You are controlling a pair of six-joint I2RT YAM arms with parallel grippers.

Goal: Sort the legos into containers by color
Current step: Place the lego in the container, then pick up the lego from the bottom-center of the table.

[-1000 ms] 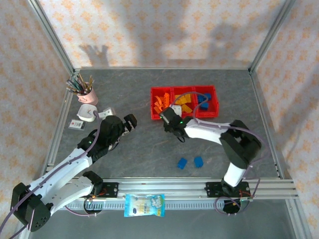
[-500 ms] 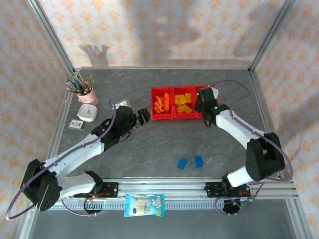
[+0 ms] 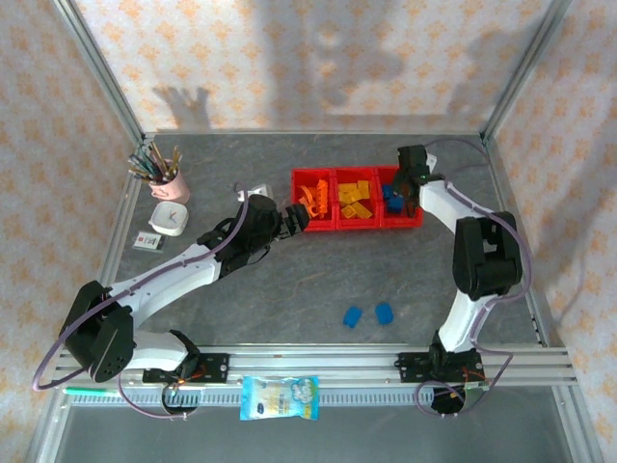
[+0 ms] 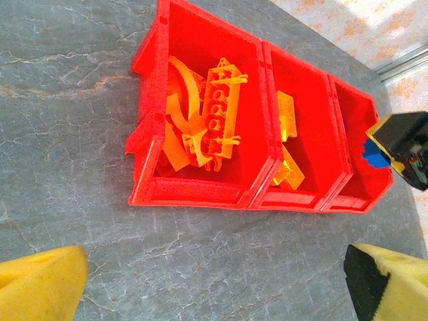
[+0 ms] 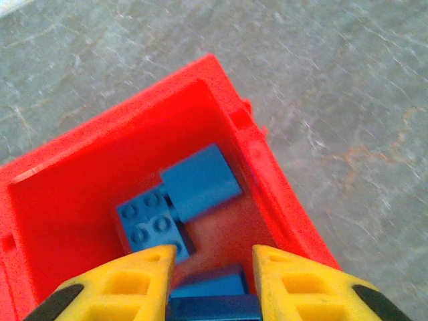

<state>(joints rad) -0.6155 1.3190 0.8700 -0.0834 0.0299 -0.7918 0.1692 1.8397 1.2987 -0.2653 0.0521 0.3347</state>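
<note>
Right claw (image 5: 212, 267) pinches 1 blue lego (image 5: 214, 304) above the containers (image 4: 200, 194) — left claw (image 4: 214, 284) gapes wide; empty.

Item: three red bins (image 3: 357, 228), open-topped, joined in a row, upright at the far middle of the table.
Left bin: orange bricks (image 4: 212, 117) in a heap, some curved, one long and studded.
Middle bin: yellow bricks (image 4: 287, 120), a few, lying loose.
Right bin: blue bricks (image 5: 175, 200), at least two on its floor.
A single blue brick (image 5: 214, 301) is pinched in the right gripper (image 5: 210, 257) above that bin.
Two stray blue bricks (image 3: 353, 315) lie side by side on the table, well apart from the bins.
</note>
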